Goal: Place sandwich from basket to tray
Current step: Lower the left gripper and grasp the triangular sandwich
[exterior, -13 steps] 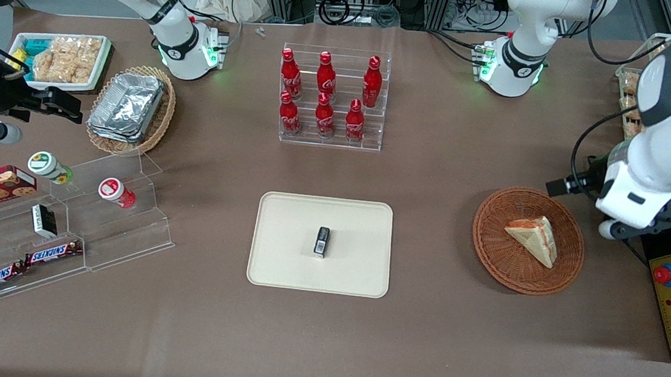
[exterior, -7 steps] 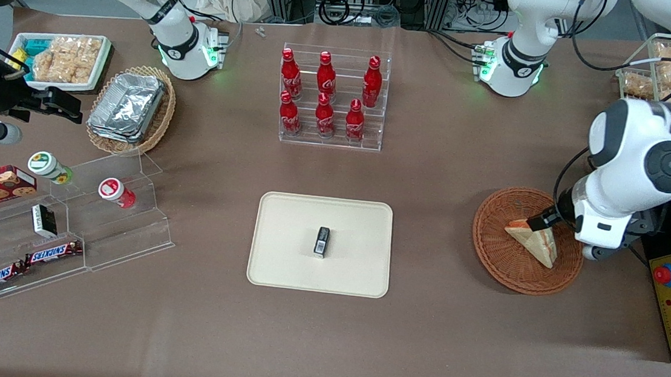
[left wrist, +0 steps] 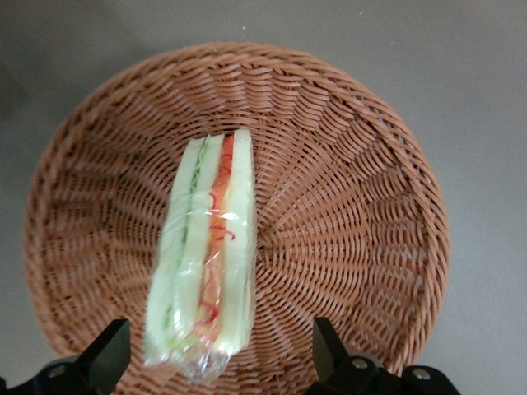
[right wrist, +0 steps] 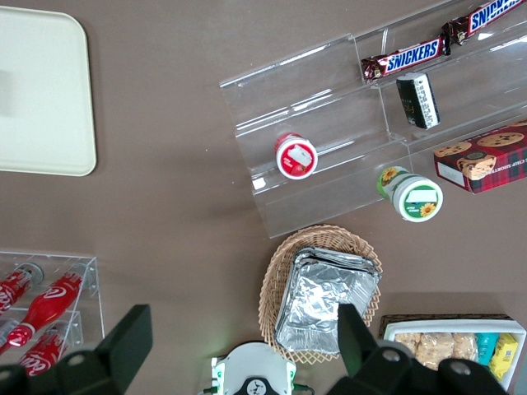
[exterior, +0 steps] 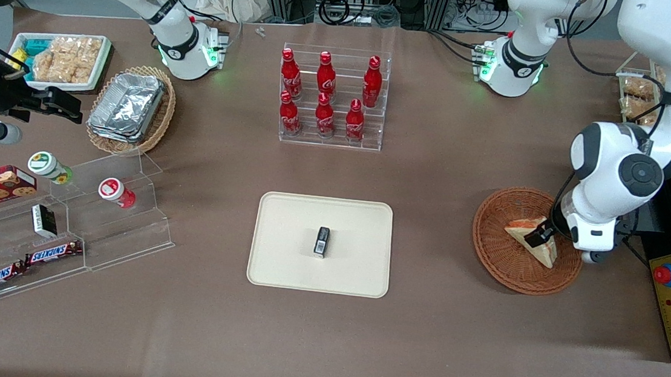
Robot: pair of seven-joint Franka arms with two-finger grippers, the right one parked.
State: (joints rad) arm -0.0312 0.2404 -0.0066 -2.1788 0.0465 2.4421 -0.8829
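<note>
The sandwich [exterior: 527, 237], a plastic-wrapped pale wedge with red and green filling, lies in the round reddish-brown wicker basket [exterior: 500, 251] toward the working arm's end of the table. In the left wrist view the sandwich [left wrist: 206, 255] lies in the basket [left wrist: 346, 206] with its cut edge up. My left gripper [exterior: 541, 237] hangs just above the sandwich, open, with one black fingertip [left wrist: 107, 354] on each side of the wedge's end [left wrist: 218, 354]. The cream tray [exterior: 280, 262] lies mid-table, nearer the front camera than the bottle rack.
A small black box [exterior: 322, 241] stands on the tray. A clear rack of red bottles [exterior: 326, 96] is farther back. A control box with a red button [exterior: 665, 275] sits beside the basket. Acrylic shelves with snacks [exterior: 59, 225] lie toward the parked arm's end.
My left arm has swung in and come down over the basket; the gripper went from beside the basket to just above the sandwich. The sandwich has not moved.
</note>
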